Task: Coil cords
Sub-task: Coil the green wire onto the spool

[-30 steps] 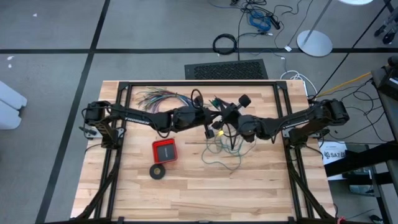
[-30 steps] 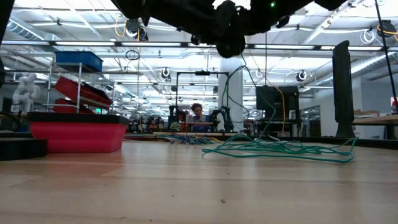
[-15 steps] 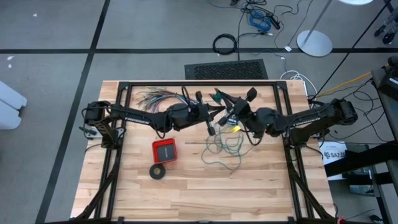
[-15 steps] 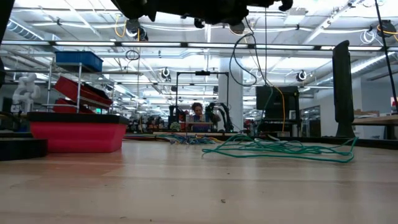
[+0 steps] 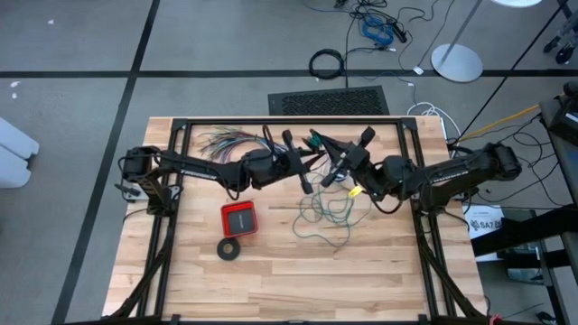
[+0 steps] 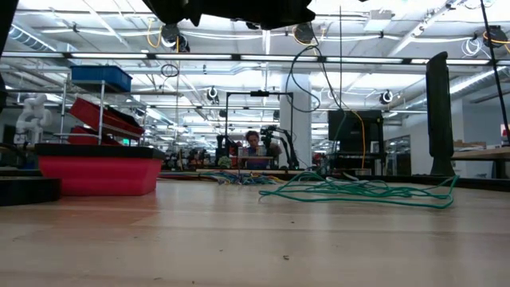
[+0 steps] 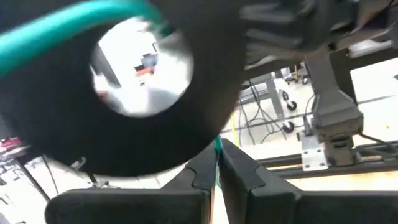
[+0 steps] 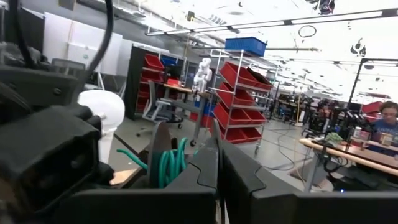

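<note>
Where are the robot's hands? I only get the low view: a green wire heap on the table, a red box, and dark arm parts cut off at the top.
Observer: From above, the left gripper and right gripper nearly meet in the air over the table's back half, just behind the teal-green wire tangle.
Operator: Are they holding any of it?
Observer: The left wrist camera shows the left gripper's fingers pinched on a thin teal strand.
Operator: And the other one?
Observer: Its fingers are shut, and the right wrist camera shows several loops of the wire bunched right beside them; I cannot tell whether they grip it.
</note>
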`<state>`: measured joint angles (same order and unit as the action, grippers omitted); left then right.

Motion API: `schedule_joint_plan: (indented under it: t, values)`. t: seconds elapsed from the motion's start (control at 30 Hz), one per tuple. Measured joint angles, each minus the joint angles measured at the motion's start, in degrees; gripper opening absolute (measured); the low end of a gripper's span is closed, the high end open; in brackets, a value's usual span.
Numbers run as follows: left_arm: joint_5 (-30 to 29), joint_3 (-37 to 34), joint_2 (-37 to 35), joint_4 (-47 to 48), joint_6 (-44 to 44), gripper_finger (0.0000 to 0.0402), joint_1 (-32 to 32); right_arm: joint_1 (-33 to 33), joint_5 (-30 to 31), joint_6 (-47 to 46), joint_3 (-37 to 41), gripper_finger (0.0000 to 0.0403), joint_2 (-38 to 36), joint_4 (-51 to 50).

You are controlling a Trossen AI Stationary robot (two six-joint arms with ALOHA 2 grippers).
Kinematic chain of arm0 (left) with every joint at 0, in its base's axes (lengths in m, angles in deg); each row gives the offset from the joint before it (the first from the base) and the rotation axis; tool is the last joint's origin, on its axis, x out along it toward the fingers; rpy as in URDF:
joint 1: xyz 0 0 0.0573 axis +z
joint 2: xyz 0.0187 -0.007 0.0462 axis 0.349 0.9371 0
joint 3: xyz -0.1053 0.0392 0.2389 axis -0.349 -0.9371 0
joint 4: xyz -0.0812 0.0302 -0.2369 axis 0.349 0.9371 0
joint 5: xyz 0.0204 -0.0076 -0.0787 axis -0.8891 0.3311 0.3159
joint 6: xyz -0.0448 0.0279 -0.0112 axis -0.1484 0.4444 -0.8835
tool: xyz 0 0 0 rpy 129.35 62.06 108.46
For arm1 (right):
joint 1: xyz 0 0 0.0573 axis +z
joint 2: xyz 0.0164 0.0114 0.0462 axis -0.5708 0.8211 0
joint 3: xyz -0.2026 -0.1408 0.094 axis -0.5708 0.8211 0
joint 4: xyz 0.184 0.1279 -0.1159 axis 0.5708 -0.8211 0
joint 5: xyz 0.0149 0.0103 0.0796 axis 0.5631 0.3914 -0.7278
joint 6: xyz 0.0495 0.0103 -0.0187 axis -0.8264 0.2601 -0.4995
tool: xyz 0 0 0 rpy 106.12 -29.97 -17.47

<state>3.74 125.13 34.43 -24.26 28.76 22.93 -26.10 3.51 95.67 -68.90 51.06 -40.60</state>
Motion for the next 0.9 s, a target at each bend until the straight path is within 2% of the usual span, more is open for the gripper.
schedule_joint_plan:
  t: [0.07,0.23,0.33,0.47,0.73,0.9]
  values:
    - [0.55,0.01,-0.02,-0.11,0.13,0.0022,0.55,0.60,0.20,0.00,0.00,0.0000,-0.79,-0.05]
    - [6.52,0.01,-0.03,-0.05,-2.49,0.0025,1.94,1.93,-0.29,0.00,0.01,0.0000,-2.33,-0.12]
    - [7.16,-0.02,0.06,1.07,-4.03,0.0039,3.07,2.64,-0.90,-0.04,-0.02,0.0000,-3.36,-0.10]
    - [11.71,-0.03,0.09,1.08,-6.83,0.0061,4.73,3.55,-0.90,0.62,-0.02,0.0000,-3.98,-0.26]
    - [14.52,-0.06,3.96,-0.53,-8.92,0.0066,6.89,4.59,-0.71,0.00,-0.02,0.0000,-4.40,-0.80]
    - [16.88,-0.10,5.39,-1.21,-8.90,0.0066,7.78,4.55,-0.01,-3.28,-0.02,0.0000,-4.40,-5.66]
